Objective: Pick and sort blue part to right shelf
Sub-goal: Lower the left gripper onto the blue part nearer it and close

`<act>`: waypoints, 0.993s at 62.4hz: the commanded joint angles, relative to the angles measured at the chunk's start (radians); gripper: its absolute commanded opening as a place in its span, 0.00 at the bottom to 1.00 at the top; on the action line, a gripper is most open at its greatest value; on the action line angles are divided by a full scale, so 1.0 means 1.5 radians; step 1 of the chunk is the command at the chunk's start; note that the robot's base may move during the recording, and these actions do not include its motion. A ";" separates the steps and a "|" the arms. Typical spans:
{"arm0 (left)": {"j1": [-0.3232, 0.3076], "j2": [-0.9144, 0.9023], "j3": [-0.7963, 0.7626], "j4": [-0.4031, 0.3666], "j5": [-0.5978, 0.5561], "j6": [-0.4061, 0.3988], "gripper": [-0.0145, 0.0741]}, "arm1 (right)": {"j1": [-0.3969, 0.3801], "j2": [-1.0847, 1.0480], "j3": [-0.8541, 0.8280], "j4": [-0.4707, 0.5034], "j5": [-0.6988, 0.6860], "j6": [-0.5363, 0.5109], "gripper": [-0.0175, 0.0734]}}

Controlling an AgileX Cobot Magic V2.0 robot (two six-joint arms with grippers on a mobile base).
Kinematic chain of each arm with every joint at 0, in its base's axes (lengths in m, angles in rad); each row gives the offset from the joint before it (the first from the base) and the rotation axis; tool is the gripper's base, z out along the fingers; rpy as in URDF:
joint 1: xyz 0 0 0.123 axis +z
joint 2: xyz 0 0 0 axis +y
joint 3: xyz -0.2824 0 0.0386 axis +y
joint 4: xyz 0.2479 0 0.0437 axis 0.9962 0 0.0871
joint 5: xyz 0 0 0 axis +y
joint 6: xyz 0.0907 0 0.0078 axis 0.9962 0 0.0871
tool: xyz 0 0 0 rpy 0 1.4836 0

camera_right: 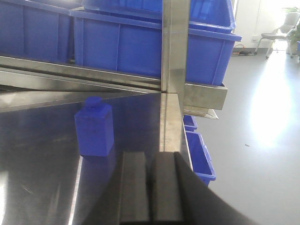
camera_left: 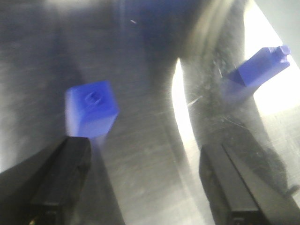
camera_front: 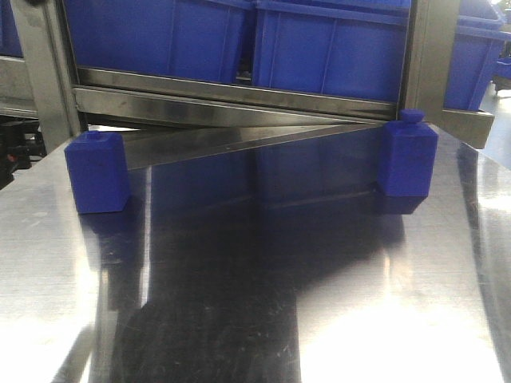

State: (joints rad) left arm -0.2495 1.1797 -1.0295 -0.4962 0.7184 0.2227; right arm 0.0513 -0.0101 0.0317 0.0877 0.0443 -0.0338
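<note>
Two blue parts stand upright on the steel table, well apart. The left blue part is near the table's left edge. The right blue part is at the back right, just beside the shelf post. Neither is on a shelf and neither is held.

The left gripper is released, jaws wide apart above the table. In the left wrist view the left blue part sits just past the tip of one finger, not between the two (frame blurred, so contact can't be told). The right blue part shows farther off at the upper right of that view.

The right gripper is clenched, fingers pressed together with nothing between them, low over the table. In the right wrist view the right blue part is ahead and to the left, apart from the gripper.

Containers: blue bins sit in a row on the shelf behind the table, above the steel rail. Only their outer walls show — contents can't be seen. The right wrist view also catches lower bins below table level, past the table's right edge; what is in them can't be told either.
</note>
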 commanded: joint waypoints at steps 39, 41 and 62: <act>-0.017 0.372 -0.368 0.194 0.242 -0.262 0.77 | -0.003 -0.014 -0.015 -0.006 -0.063 0.001 0.23; -0.017 0.377 -0.368 0.194 0.245 -0.262 0.77 | -0.003 -0.014 -0.015 -0.006 -0.063 0.001 0.23; -0.021 0.423 -0.368 0.180 0.248 -0.263 0.77 | -0.003 -0.014 -0.015 -0.006 -0.063 0.001 0.23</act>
State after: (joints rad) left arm -0.2703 1.8517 -1.5482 -0.2047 1.1042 -0.1614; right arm 0.0513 -0.0101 0.0317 0.0877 0.0426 -0.0338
